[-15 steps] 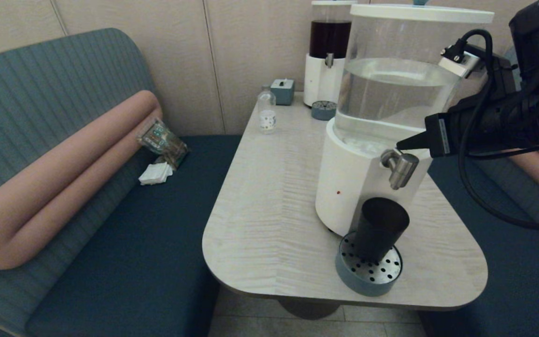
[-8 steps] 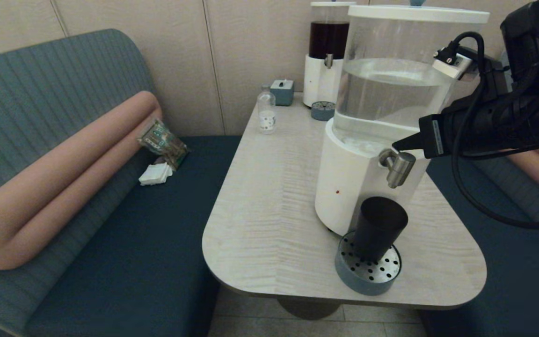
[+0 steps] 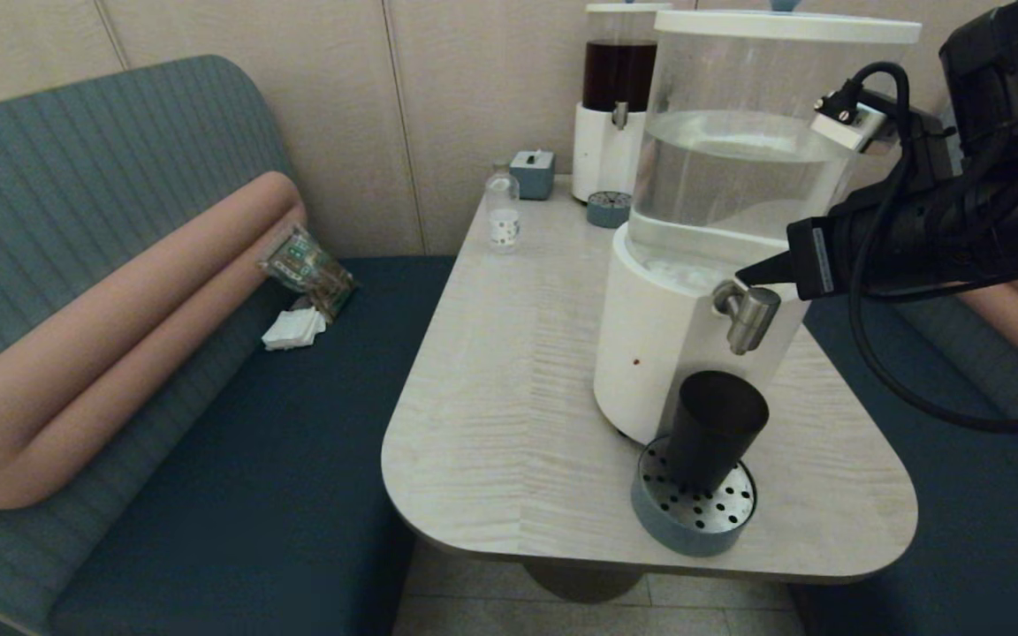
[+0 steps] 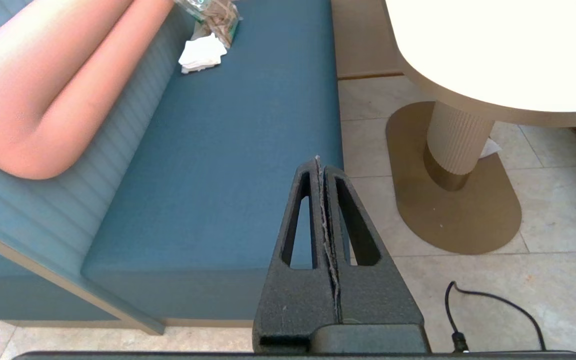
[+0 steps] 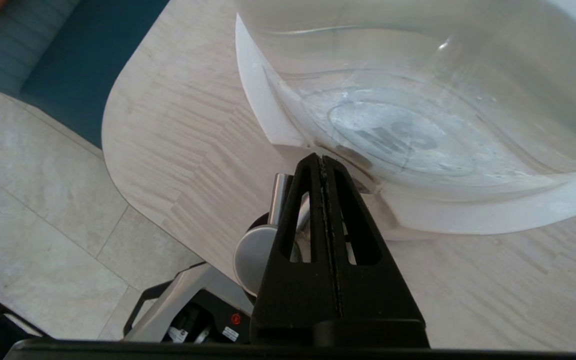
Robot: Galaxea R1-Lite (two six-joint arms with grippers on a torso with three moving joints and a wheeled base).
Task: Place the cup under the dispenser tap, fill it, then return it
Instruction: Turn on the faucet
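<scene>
The dark cup (image 3: 714, 428) stands upright on the round perforated drip tray (image 3: 690, 517), right below the steel dispenser tap (image 3: 746, 314) of the big white-based dispenser (image 3: 650, 353). Colourless liquid fills about half of its clear tank (image 3: 739, 159). My right gripper (image 3: 743, 278) is shut and empty, its tip resting at the top of the tap where it meets the white base. In the right wrist view the gripper (image 5: 321, 159) lies over the tap (image 5: 253, 250). My left gripper (image 4: 319, 162) is shut, parked low beside the bench, out of the head view.
At the table's far end stand a smaller dispenser with dark liquid (image 3: 617, 106), its little drip tray (image 3: 608, 208), a small clear bottle (image 3: 503, 212) and a teal box (image 3: 533, 172). A snack packet (image 3: 307, 265) and napkins (image 3: 293, 327) lie on the left bench.
My right gripper has edged slightly to the left, its tip staying at the top of the tap. The cup stands where it was.
</scene>
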